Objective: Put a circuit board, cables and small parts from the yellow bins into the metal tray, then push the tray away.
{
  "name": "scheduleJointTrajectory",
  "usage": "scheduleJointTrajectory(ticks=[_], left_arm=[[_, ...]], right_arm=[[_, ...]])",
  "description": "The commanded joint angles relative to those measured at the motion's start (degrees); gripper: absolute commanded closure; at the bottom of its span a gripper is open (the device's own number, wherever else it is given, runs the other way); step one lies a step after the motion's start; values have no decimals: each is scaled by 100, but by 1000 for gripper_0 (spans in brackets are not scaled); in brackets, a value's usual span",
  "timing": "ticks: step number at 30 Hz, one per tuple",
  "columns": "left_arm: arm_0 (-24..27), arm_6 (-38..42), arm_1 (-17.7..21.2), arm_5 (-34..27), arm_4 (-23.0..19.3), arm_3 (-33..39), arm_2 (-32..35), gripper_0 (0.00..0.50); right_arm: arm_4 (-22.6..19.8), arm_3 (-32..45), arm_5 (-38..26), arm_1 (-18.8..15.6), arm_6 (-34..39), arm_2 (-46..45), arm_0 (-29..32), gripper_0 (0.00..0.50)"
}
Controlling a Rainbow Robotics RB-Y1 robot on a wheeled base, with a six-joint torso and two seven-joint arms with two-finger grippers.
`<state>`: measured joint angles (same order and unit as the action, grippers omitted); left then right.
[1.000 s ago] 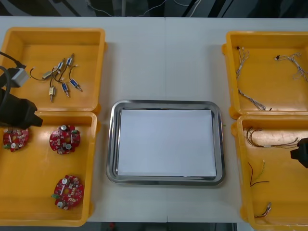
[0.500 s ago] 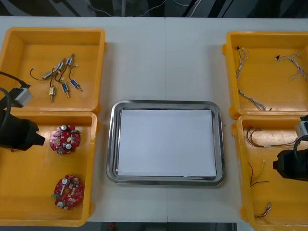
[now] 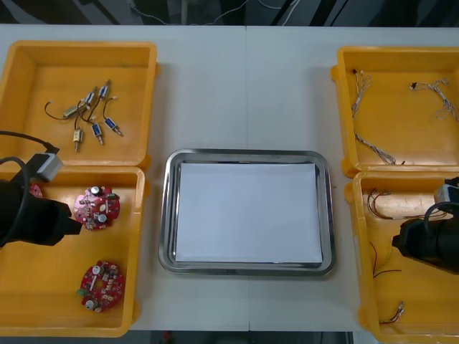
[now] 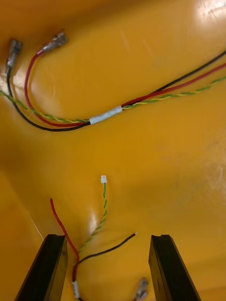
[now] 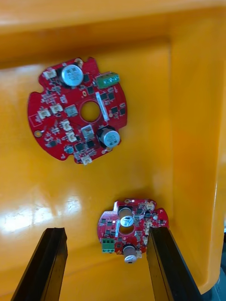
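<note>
Three round red circuit boards lie in the near-left yellow bin (image 3: 21,301): one (image 3: 97,208) just off my left gripper's (image 3: 73,217) tip, one (image 3: 102,285) nearer the front, one (image 3: 32,190) mostly hidden by the arm. In the left wrist view the gripper (image 5: 106,233) is open, a small-looking board (image 5: 132,228) between its fingertips and a larger-looking one (image 5: 77,110) beyond. My right gripper (image 3: 401,244) hangs open over the near-right bin (image 3: 358,287). A loose red, black and green-yellow cable (image 4: 94,230) lies between its fingers (image 4: 49,268), a taped bundle (image 4: 106,115) farther off.
The metal tray (image 3: 166,215), white inside, sits in the middle between the bins. Small metal parts (image 3: 90,115) lie in the far-left bin. Twisted blue and white cables (image 3: 373,147) lie in the far-right bin. Bin walls stand close to both grippers.
My left arm has moved nearer and rightward over the board bin, covering the leftmost board. My right arm has come in from the right edge over the cable bin.
</note>
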<state>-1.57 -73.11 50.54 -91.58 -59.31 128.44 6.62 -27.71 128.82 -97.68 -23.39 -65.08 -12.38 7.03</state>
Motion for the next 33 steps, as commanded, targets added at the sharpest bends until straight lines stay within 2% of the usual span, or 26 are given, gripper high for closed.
scheduleJointTrajectory(ticks=[1, 8, 23, 33], left_arm=[[-300, -353, 298, 316, -11, 182, -231, 0], [-581, -371, 492, 817, 59, 182, -539, 0], [-722, -380, 545, 1107, 314, 67, -925, 0], [-801, -520, 545, 1450, 560, -82, -1207, 0]], right_arm=[[231, 12, 100, 72, 294, 351, 17, 0], [1163, -296, 443, 63, 374, 913, -27, 0], [978, -990, 988, 124, 655, 904, -220, 0], [899, -1034, 1032, 212, 813, 904, -220, 0]])
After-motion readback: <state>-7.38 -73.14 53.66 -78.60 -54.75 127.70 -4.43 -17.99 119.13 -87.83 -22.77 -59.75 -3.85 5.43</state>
